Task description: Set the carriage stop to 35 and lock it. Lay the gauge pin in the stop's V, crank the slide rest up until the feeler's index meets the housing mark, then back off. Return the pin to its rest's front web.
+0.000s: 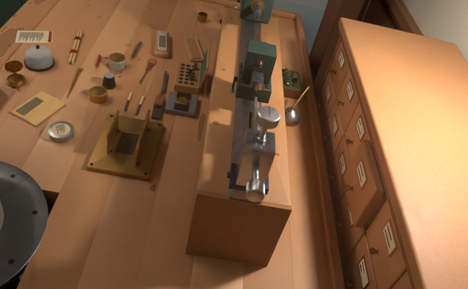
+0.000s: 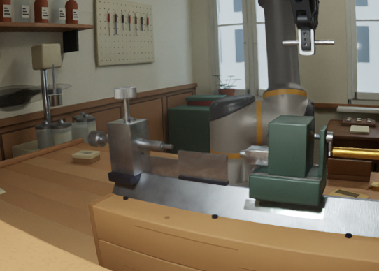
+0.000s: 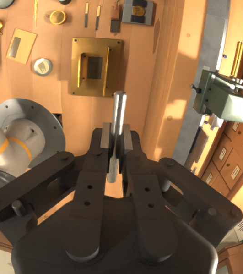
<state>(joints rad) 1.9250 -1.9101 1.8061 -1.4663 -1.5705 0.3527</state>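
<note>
The gauge pin (image 3: pixel 117 120) is a short steel rod, gripped crosswise in my closed gripper (image 2: pixel 306 46) high above the bench. It lies level, with both ends sticking out past the fingers (image 2: pixel 323 42). Below it sits the brass pin rest (image 1: pixel 127 145) with two upright webs, empty. On the raised bed to the right, the steel carriage stop (image 1: pixel 259 152) carries a round top knob (image 1: pixel 268 117) and an end knob (image 1: pixel 255 188). The green slide rest (image 1: pixel 257 70) stands further along the bed. My gripper is out of the side camera's sight.
The long wooden lathe base (image 1: pixel 243 143) crosses the bench. A drawer cabinet (image 1: pixel 390 151) stands to its right. Small tools, tins and a drill block (image 1: pixel 189 77) lie beyond the pin rest. The robot's base (image 1: pixel 5 215) sits at the near left.
</note>
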